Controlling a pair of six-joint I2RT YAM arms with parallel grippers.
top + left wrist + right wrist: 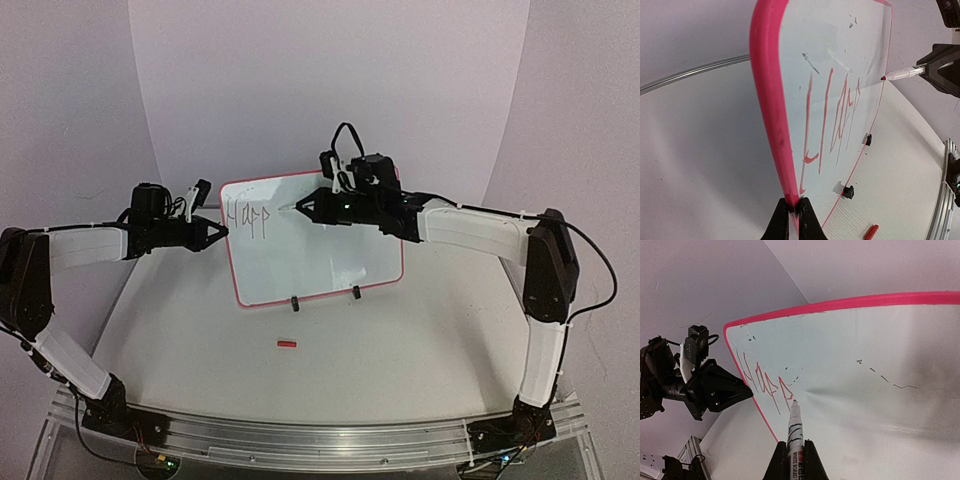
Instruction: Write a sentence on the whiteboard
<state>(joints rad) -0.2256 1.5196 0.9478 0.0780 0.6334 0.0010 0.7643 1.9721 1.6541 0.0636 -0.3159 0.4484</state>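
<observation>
Pinched together at the very front of the right wrist view: right hand (792,460), clamped on the barrel of a marker (794,432). Tip pointed up at the whiteboard (880,365), resting by the lower stroke of the last letter, to all appearances touching.

Writing (765,385) so far: "Happ", in thin red strokes, high in the board's upper left corner. Nothing else legible; only a few faint dark smudges (887,380) further right.

Left hand (792,212), likewise closed, gripping the red frame (767,100) on the board's left edge, seemingly to steady it against the pen's push.

Board itself propped upright on two small black feet (296,302), towards the middle of the bench (400,350), nearer its far edge. Small red cap (287,344) lying loose in front of the board, toward the near edge, apart from everything.

Judged from this: barely begun. Four letters down, not even one whole word. Left to do: rest of that word, then all the remaining words. Plenty of bare white to the right and below for them.
</observation>
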